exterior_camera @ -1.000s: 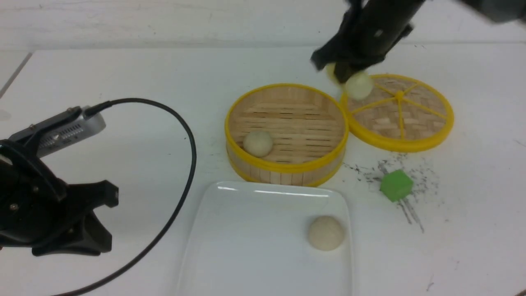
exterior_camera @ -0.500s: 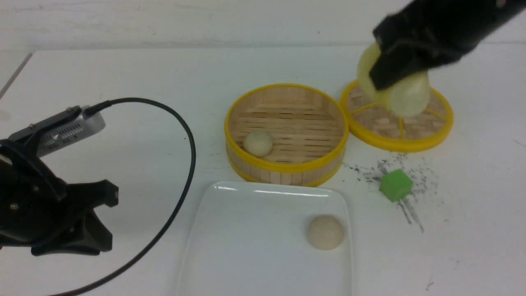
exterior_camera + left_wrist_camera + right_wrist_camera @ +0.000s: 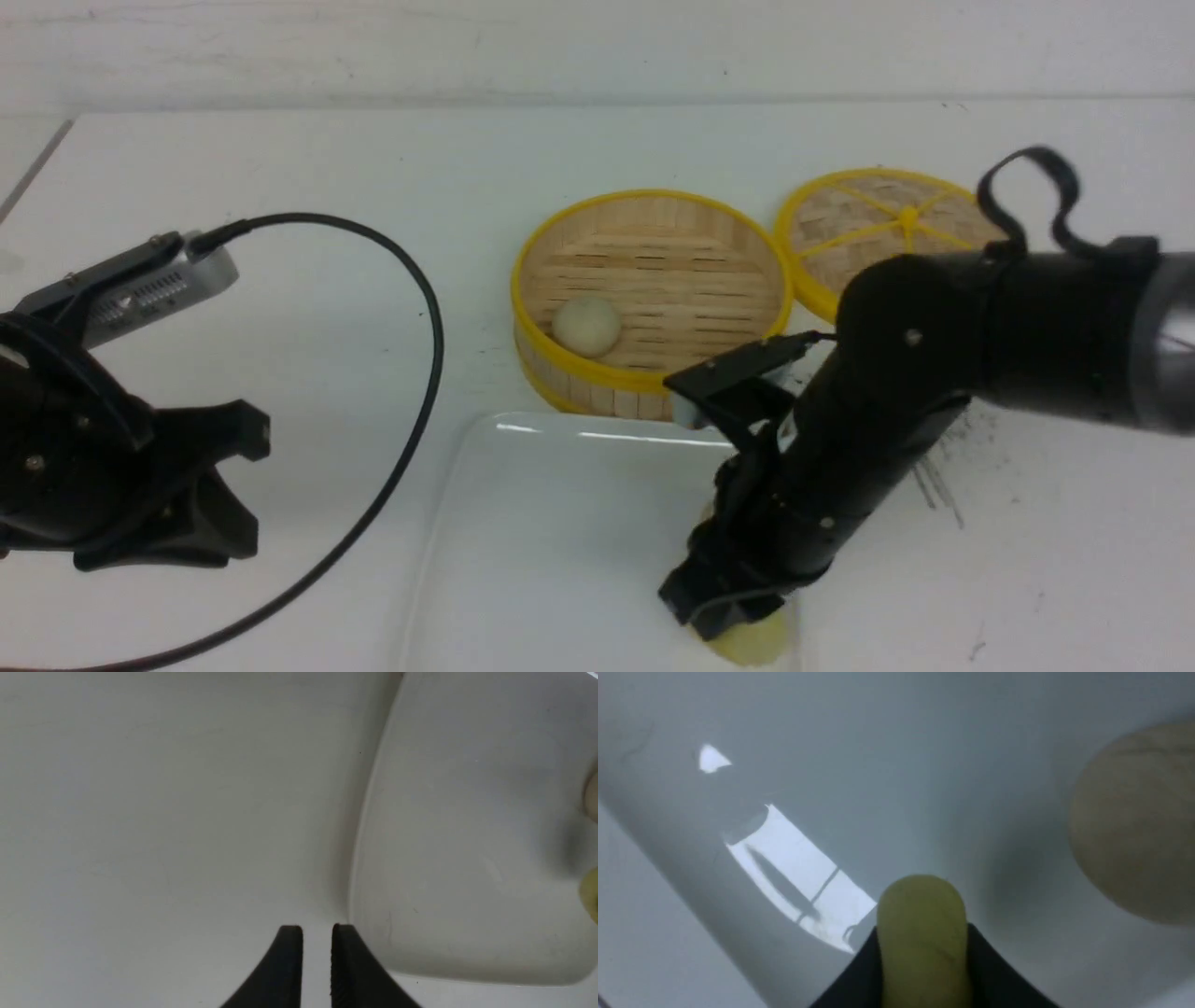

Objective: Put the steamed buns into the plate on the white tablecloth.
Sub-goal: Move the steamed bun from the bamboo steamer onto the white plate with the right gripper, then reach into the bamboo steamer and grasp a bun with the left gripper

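Observation:
My right gripper is opening and letting go of the pale yellow bun on the near right part of the white plate. In the right wrist view the yellow bun sits between the opening black fingers on the plate. A beige bun lies on the plate beside it; my right arm hides that bun in the front view. Another beige bun lies in the bamboo steamer. My left gripper is part open and empty over the white tablecloth, left of the plate.
The woven yellow-rimmed lid lies right of the steamer, partly behind my right arm. A black cable loops over the tablecloth between my left arm and the plate. Dark scuff marks show right of the plate.
My right arm has swung from above the lid down and toward me, carrying the yellow bun onto the plate's near right part. It now hides the plate's beige bun and the green cube. The left arm barely moved.

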`<action>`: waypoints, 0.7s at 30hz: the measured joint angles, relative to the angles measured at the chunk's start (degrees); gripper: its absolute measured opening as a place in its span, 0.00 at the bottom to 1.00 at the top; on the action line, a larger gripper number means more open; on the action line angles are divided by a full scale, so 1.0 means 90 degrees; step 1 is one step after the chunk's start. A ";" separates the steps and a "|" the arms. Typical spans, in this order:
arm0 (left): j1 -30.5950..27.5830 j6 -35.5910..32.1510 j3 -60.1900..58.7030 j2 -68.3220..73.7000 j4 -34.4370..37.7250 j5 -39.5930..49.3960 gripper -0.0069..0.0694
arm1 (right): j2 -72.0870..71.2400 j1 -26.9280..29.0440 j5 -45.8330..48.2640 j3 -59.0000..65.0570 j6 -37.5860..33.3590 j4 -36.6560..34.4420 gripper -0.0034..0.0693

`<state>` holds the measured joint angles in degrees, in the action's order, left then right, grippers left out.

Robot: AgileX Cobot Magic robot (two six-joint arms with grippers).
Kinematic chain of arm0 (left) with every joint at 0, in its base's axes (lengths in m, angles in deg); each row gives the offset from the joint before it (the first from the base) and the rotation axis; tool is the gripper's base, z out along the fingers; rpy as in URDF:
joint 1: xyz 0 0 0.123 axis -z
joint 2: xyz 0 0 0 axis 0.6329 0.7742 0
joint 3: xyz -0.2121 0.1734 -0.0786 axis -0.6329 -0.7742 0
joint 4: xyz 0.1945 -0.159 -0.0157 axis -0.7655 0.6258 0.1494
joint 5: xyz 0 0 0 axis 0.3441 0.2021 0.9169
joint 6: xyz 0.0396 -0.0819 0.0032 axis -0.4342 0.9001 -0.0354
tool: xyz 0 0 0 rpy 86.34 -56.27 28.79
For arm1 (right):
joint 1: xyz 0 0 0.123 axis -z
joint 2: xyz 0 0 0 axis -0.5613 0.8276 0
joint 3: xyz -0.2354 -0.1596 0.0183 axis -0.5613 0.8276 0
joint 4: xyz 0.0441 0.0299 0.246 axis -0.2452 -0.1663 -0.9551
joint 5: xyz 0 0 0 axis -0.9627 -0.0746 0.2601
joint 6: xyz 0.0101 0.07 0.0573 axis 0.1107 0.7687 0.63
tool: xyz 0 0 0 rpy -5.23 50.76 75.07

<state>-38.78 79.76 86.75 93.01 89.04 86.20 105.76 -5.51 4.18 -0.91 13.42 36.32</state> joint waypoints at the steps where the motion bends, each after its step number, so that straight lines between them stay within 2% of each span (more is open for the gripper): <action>1: 0.0000 0.0000 0.0000 0.0000 0.0000 0.0000 0.26 | 0.0098 -0.0061 -0.0096 0.0000 0.0000 0.0008 0.42; 2: 0.0000 0.0000 0.0000 0.0000 0.0000 0.0000 0.26 | 0.0110 -0.0070 -0.0106 0.0000 0.0000 0.0008 0.43; 6: 0.0000 0.0000 0.0000 0.0000 -0.0006 -0.0051 0.26 | 0.0191 -0.0141 -0.0053 -0.0118 0.0000 0.0014 0.64; 8: 0.0000 0.0000 0.0002 0.0000 -0.0006 -0.0058 0.27 | 0.0179 -0.0141 0.0109 -0.0270 0.0000 0.0049 0.70; 9: 0.0000 0.0000 0.0055 0.0000 -0.0006 -0.0038 0.27 | 0.0148 -0.0141 0.0428 -0.0501 0.0000 0.0082 0.76; 12: 0.0000 0.0000 0.0251 0.0000 -0.0006 0.0002 0.28 | 0.0041 -0.0141 0.1142 -0.1049 0.0000 0.0254 0.82; 15: 0.0000 -0.0035 0.0614 0.0000 0.0027 0.0023 0.28 | -0.0085 -0.0141 0.2074 -0.1734 0.0027 0.0593 0.82; 18: 0.0000 -0.0035 0.0999 0.0013 0.0123 0.0035 0.29 | -0.0178 -0.0146 0.2608 -0.2294 0.0054 0.1191 0.75; 20: 0.0000 -0.0040 0.1323 0.0076 0.0265 0.0058 0.31 | -0.0272 -0.0146 0.2676 -0.2544 0.0129 0.1711 0.67; 21: 0.0035 -0.0070 0.1581 0.0177 0.0403 0.0080 0.32 | -0.0375 -0.0146 0.2701 -0.2604 0.0219 0.2114 0.58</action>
<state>-38.47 79.12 100.98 94.60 92.66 86.92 102.39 -6.82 28.49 -24.35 15.40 55.34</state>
